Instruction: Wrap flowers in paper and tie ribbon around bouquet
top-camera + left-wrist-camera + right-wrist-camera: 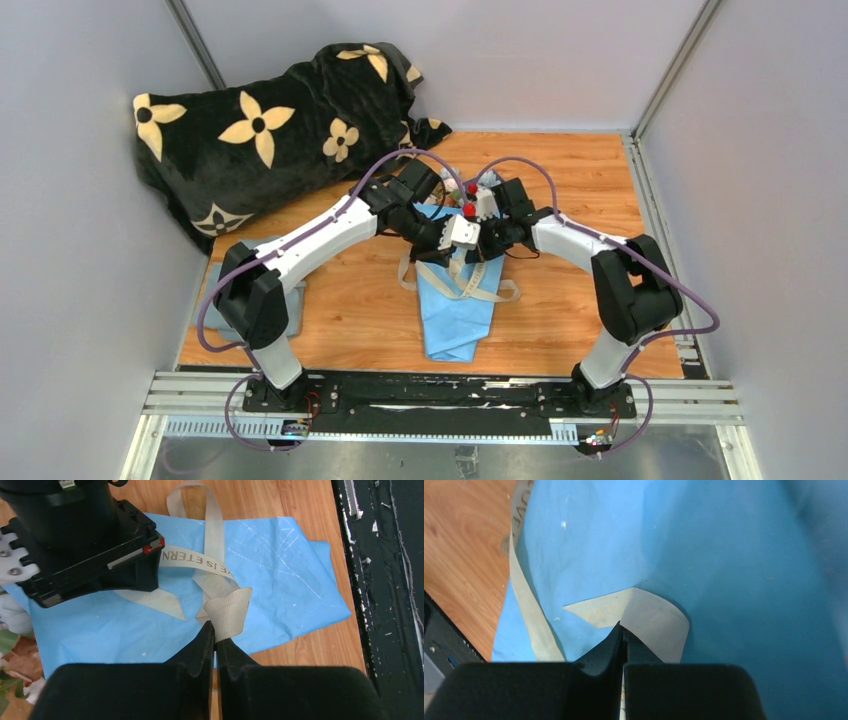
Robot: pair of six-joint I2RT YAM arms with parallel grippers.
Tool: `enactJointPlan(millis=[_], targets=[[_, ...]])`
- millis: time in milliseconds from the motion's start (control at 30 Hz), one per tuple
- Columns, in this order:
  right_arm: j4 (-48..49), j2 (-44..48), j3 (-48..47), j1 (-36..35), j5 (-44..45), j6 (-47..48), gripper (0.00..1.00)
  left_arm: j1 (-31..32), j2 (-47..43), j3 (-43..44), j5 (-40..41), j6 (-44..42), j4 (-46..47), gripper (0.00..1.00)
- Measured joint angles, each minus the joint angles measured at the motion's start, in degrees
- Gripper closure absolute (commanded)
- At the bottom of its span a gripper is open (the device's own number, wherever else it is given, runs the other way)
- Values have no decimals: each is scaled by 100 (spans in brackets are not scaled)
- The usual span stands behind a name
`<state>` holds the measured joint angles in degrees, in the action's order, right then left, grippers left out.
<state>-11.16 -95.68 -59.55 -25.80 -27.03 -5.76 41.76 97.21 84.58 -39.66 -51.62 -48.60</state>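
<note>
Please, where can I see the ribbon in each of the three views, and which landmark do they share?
Top external: the ribbon lies mid-table, across the paper.
Left wrist: the ribbon is at the centre, its folded end pinched by the left tool.
Right wrist: the ribbon is at the lower middle, pinched by the right tool.
Shared landmark: the paper, blue, under it.

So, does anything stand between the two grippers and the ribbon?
Nothing visible does. The left gripper pinches a fold of the ribbon, the right gripper pinches its cut end, both over the blue paper.
</note>
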Motion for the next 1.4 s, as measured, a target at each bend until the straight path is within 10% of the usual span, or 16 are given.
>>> enactJointPlan(millis=[467, 633, 800, 1400], targets=[[-1091, -142, -4, 0, -551, 1016, 83, -352, 2, 758, 544, 280, -378, 82], [-1250, -170, -94, 0, -306, 1012, 86, -737, -7, 210, 1578, 367, -243, 43], [-1246, -289, -267, 0, -271, 916, 92, -782, -52, -636, 2623, 87, -271, 31], [-354, -463, -662, 490, -428, -420, 100, 960, 754, -555, 1967, -192, 1043, 12]])
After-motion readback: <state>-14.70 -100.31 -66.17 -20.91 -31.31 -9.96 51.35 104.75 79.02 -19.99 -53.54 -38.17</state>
